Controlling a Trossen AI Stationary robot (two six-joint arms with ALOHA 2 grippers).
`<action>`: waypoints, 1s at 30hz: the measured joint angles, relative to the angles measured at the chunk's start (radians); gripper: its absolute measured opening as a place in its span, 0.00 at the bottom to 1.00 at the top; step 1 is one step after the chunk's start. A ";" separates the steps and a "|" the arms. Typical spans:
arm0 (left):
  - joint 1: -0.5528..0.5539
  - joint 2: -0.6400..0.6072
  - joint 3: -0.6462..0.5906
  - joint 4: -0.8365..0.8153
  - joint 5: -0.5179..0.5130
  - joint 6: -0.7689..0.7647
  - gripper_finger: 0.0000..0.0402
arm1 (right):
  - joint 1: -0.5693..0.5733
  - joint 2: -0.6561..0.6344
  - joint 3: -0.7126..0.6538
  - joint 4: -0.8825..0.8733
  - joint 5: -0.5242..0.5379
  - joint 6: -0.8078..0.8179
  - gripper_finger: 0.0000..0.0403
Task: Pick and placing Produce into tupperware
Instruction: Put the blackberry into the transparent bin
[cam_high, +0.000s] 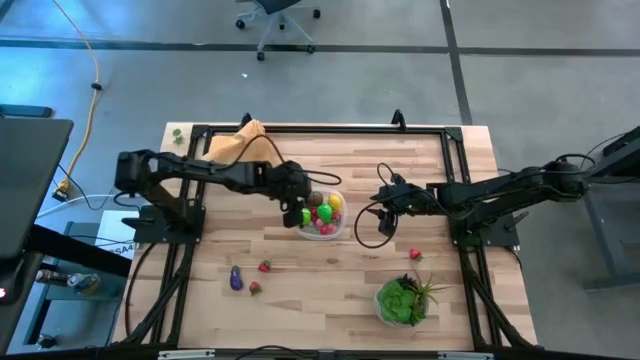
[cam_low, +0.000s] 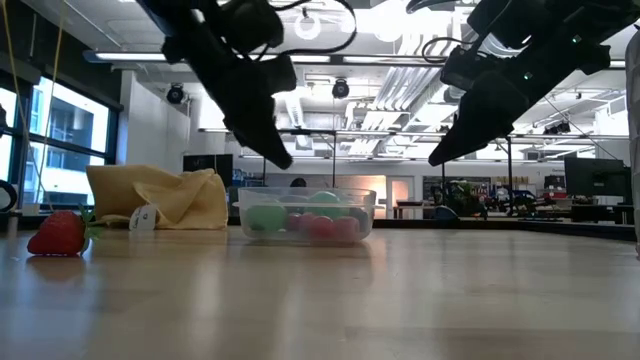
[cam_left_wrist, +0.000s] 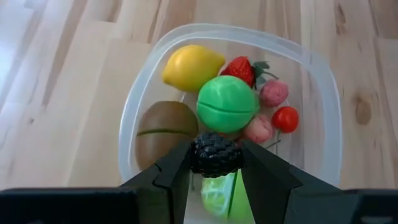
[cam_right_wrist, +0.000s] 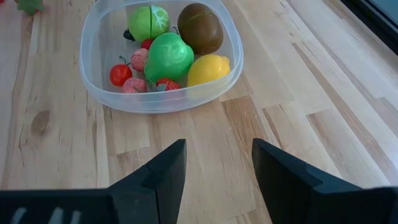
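The bench (cam_high: 330, 300) is a top of pale wooden planks edged by a black metal frame (cam_high: 330, 128). It stands on a grey concrete floor (cam_high: 540, 90) crossed by dark seams. A yellow cable (cam_high: 92, 60) trails over the floor, and the wheeled base of an office chair (cam_high: 277, 22) shows at the far side. A dark desk (cam_high: 28, 175) stands to one side. Seen level across the bench, the room is open, with tall windows (cam_low: 50, 150) at one side, an exposed ceiling with white ducts (cam_low: 390, 95) and bright lamps (cam_low: 410, 15), and distant workstations with monitors (cam_low: 592, 182).
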 joint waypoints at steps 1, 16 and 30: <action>-0.006 0.015 0.010 0.000 0.003 0.001 0.30 | 0.000 0.000 0.000 0.000 0.000 0.000 0.44; -0.016 0.106 0.056 -0.004 0.017 0.037 0.30 | 0.000 0.000 0.000 0.002 0.000 0.000 0.44; -0.016 0.129 0.056 -0.031 -0.013 0.055 0.37 | 0.000 0.000 0.000 0.002 0.000 0.000 0.44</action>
